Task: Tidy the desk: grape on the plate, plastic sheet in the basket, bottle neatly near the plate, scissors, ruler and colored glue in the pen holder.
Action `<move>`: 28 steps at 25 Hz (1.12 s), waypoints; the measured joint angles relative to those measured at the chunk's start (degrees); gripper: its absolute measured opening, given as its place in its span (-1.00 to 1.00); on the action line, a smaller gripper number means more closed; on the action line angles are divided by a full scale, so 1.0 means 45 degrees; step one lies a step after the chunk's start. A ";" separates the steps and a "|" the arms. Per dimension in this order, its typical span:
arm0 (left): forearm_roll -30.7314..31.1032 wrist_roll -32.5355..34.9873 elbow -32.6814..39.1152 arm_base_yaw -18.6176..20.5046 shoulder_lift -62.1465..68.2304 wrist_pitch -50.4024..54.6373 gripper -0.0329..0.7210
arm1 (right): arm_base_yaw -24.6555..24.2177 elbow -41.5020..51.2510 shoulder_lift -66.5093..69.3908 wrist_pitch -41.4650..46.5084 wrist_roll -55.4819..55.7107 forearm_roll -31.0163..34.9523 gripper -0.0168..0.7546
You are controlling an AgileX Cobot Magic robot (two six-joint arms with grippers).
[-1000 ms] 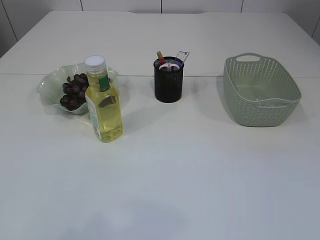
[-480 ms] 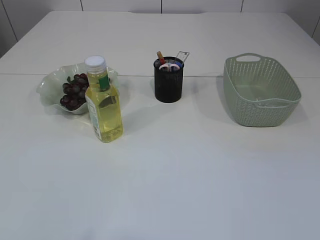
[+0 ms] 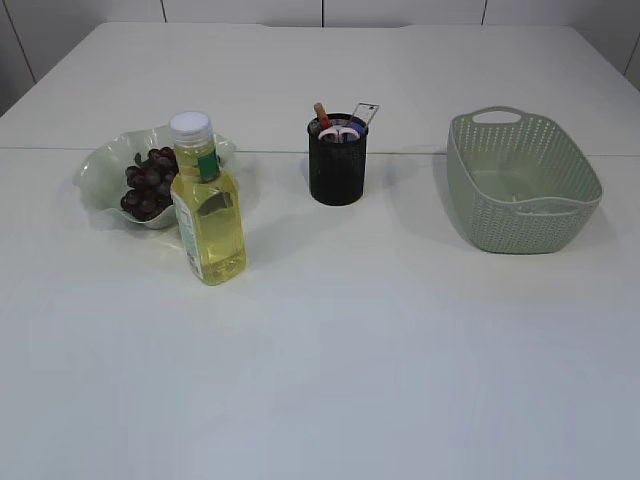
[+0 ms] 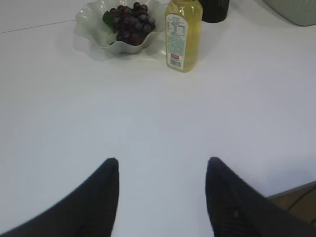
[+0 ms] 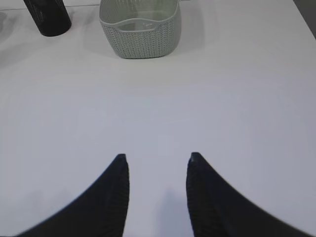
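Grapes (image 3: 148, 183) sit on the plate (image 3: 100, 170), bottle (image 3: 208, 205) beside it, holder (image 3: 337, 160) filled; both my claws (image 4: 162, 197) (image 5: 157, 192) hang open, empty. Tidying looks finished; nothing left to grasp.

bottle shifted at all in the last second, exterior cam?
No. The bottle stands in the same spot, overlapping the plate's right edge, left of the pen holder.

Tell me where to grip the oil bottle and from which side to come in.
Judging by shape, grip the bottle across its flat body below the shoulder, coming from the front with the left gripper. It stands upright, and the plate crowds its rear left.
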 joint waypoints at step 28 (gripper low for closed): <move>0.0758 -0.0878 0.0069 0.0000 0.0000 0.0081 0.06 | -0.0096 0.0074 0.0000 -0.0072 -0.1319 0.0535 0.05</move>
